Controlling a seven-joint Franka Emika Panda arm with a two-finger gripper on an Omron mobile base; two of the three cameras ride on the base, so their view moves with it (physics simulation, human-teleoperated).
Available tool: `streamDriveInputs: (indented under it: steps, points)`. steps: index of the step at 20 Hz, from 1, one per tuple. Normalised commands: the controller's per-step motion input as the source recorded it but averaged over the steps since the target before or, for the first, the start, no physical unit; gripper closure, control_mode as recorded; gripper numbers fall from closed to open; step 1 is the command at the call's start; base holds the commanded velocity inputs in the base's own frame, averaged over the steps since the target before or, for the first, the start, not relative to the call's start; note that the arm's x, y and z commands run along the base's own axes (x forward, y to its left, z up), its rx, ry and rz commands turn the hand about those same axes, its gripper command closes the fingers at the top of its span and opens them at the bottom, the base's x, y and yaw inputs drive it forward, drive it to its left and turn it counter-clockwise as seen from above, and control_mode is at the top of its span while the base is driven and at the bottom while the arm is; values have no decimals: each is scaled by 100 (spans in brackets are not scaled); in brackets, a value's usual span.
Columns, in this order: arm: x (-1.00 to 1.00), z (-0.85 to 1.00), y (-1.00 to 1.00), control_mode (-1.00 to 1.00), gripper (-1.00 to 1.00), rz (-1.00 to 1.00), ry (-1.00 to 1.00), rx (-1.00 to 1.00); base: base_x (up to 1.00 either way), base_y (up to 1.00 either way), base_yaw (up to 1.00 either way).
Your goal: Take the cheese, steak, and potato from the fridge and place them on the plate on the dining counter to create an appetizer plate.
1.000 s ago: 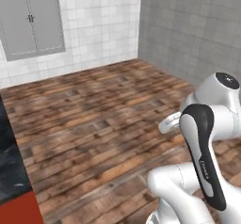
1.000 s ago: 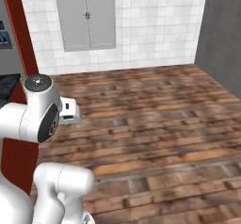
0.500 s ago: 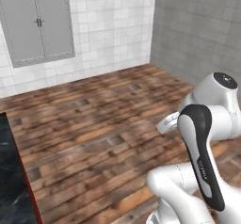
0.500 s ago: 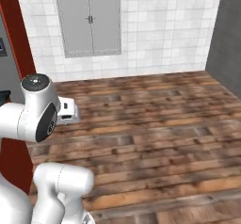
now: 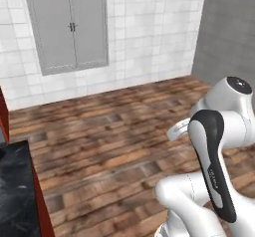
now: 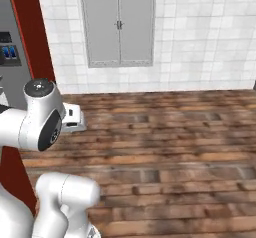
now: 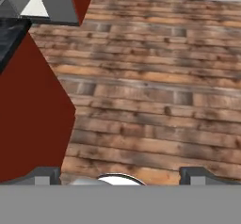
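Nearest in the hand view, the claw (image 7: 120, 178) stands with its two dark finger tips (image 7: 44, 175) far apart at the bottom edge, and a rounded white thing with a dark rim and a grey one beside it show between them; below them runs bare brown plank floor (image 7: 155, 100). To the left of that view a broad red panel (image 7: 33, 119) rises from the floor, with a black glossy surface (image 7: 12, 37) above it and a grey block with a white face (image 7: 47, 2) at the top corner (what that block belongs to I cannot tell).

In the left base view the white arm (image 5: 214, 181) folds up from the lower right, its dark strip facing the camera. At the lower left edge lies a corner of the dining counter (image 5: 15, 196), a black white-veined worktop on a red side, with nothing on the part that shows.

In the right base view the arm's round dark-capped joint (image 6: 42, 114) sits at the left, and behind it a red upright (image 6: 30, 32) stands beside a grey face carrying a dark panel with blue marks (image 6: 7, 49), the edge of the fridge (image 6: 6, 82).

Beyond the arm the plank floor stretches to a white tiled wall (image 6: 200, 37). Set into that wall is a grey two-door panelled cabinet (image 5: 67, 24), both doors closed, small handles meeting at the middle. At the far right of the left base view a plain grey wall (image 5: 229, 32) meets the tiles.
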Motion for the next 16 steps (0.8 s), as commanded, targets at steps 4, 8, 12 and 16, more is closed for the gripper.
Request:
streamDriveInputs:
  steps: [4,8,12,16]
  points:
    - [0,0,0,100,-100,0,0,0,100,0,57]
    - [0,0,0,100,-100,0,0,0,100,-10,62]
    - [0,0,0,100,-100,0,0,0,100,-29,62]
    - [0,0,0,100,-100,0,0,0,100,-34,67]
